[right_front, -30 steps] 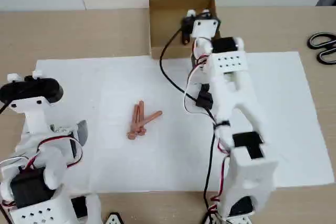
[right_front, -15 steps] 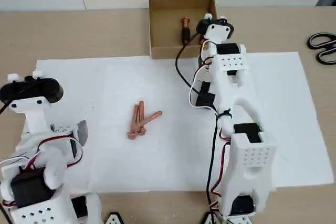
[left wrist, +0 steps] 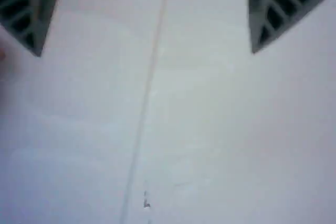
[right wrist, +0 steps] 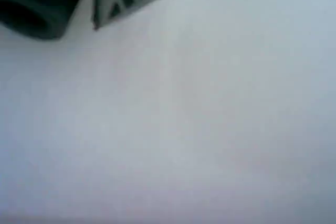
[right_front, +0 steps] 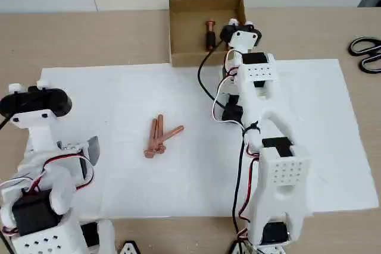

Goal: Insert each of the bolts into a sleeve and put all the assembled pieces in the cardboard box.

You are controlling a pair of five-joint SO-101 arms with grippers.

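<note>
One assembled piece (right_front: 209, 35), a copper bolt in a black sleeve, lies inside the cardboard box (right_front: 184, 13) at the back of the table. Three bare copper bolts (right_front: 159, 136) lie together on the white paper (right_front: 119, 105). My right arm (right_front: 257, 78) stretches over the paper, its wrist (right_front: 241, 34) just outside the box's right near corner. A dark rounded object (right wrist: 31, 11) shows beside the gripper finger in the right wrist view; I cannot tell what it is. My left gripper (left wrist: 152, 14) hangs open over bare paper at the near left, its arm (right_front: 41, 147) folded back.
Black scissors (right_front: 366, 52) lie on the wooden table at the far right. The paper covers most of the table between the arms. A crease (left wrist: 149, 93) runs across the paper below the left gripper.
My right arm has drawn back from above the box toward the paper, uncovering the assembled piece that now lies in the box. The left arm and the loose bolts have not moved.
</note>
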